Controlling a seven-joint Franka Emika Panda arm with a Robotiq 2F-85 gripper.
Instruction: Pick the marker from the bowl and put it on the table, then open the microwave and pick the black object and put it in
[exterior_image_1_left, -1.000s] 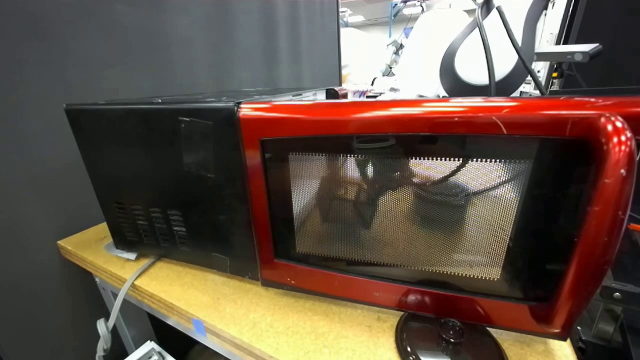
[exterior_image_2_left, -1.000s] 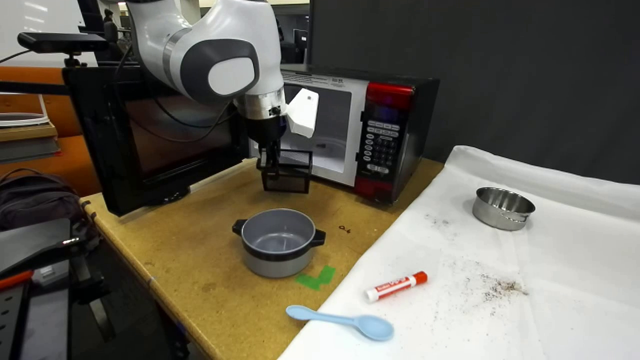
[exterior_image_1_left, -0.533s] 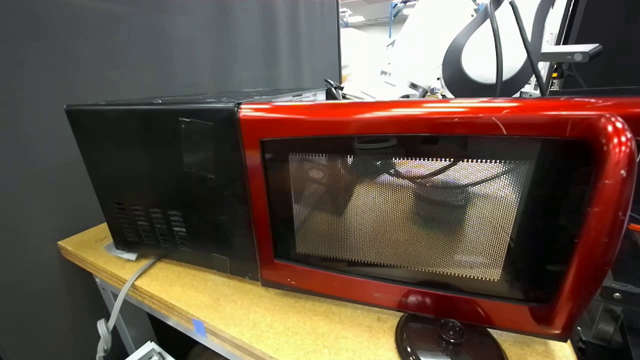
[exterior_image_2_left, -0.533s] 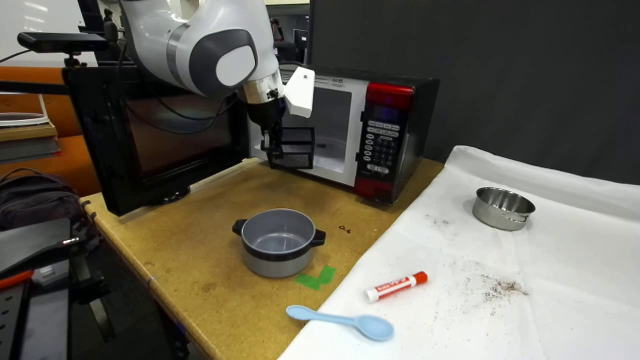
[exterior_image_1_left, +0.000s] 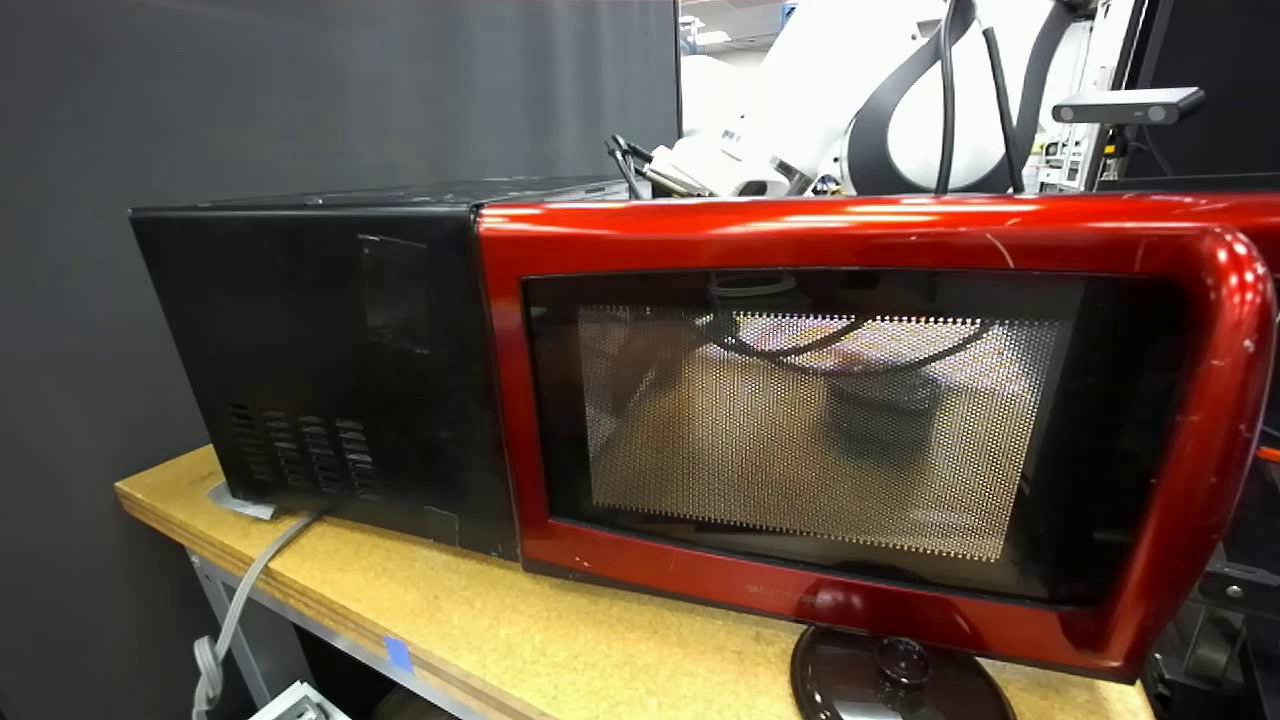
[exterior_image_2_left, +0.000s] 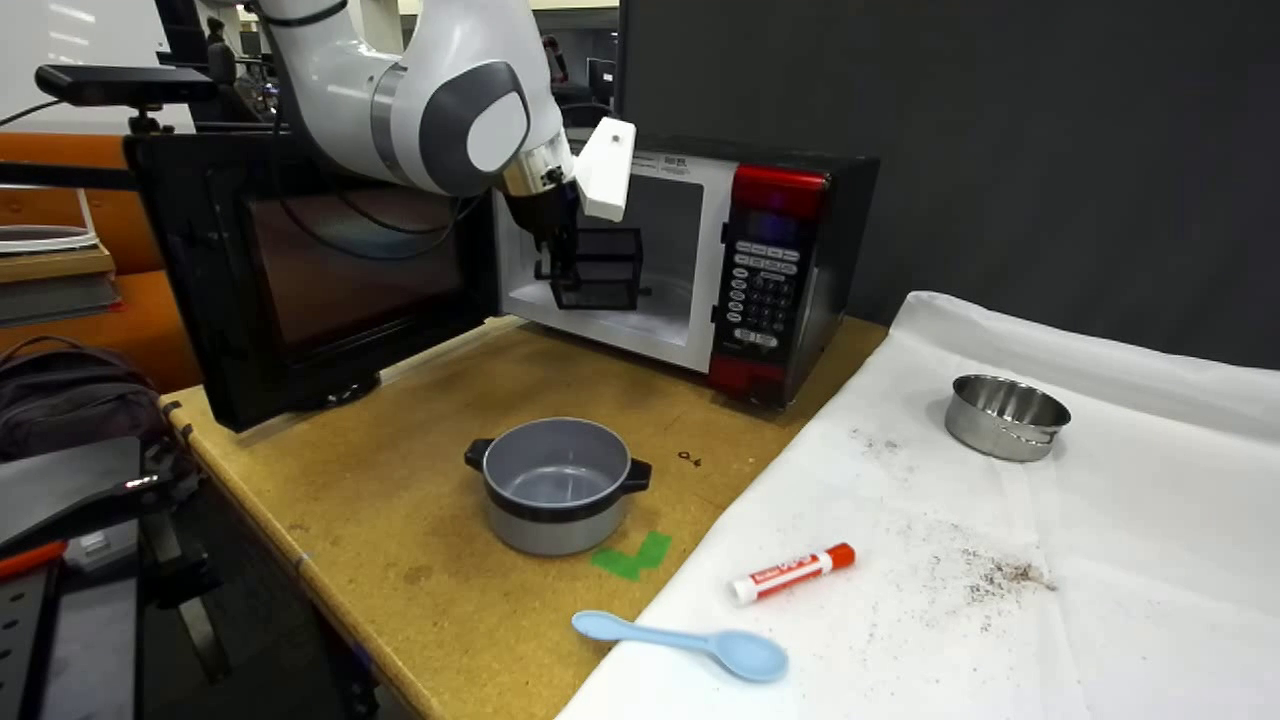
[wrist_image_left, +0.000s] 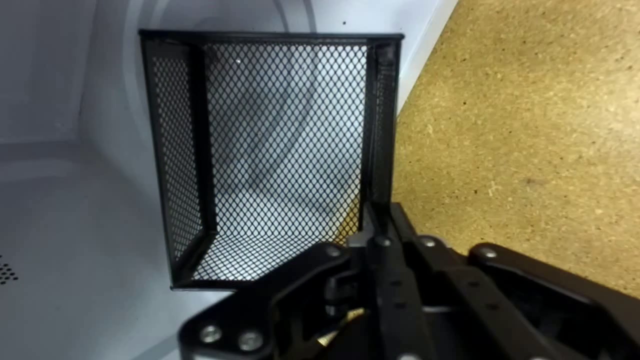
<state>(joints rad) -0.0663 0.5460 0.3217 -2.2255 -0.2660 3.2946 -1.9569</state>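
Observation:
My gripper (exterior_image_2_left: 565, 270) is shut on a side wall of the black object, an open black mesh box (exterior_image_2_left: 612, 268). The box hangs at the open front of the microwave (exterior_image_2_left: 770, 290). In the wrist view, the box (wrist_image_left: 285, 140) lies over the pale microwave floor and partly over its front edge, with my fingertips (wrist_image_left: 382, 215) at its right wall. The red-fronted door (exterior_image_1_left: 850, 612) stands open. A red-and-white marker (exterior_image_2_left: 792, 574) lies on a white sheet. A grey bowl with a dark band and black handles (exterior_image_2_left: 555, 525) stands on the tan table (exterior_image_2_left: 390, 490).
A low silver metal bowl (exterior_image_2_left: 1000, 435) and a light blue spoon (exterior_image_2_left: 745, 652) are on the white sheet (exterior_image_2_left: 900, 650). A dark round lid (exterior_image_1_left: 905, 690) lies below the open door. The door's inner side (exterior_image_2_left: 350, 270) is left of the arm.
My gripper has moved up and slightly right with the mesh box, from low over the table to the microwave opening. The door, marker and bowls have not moved.

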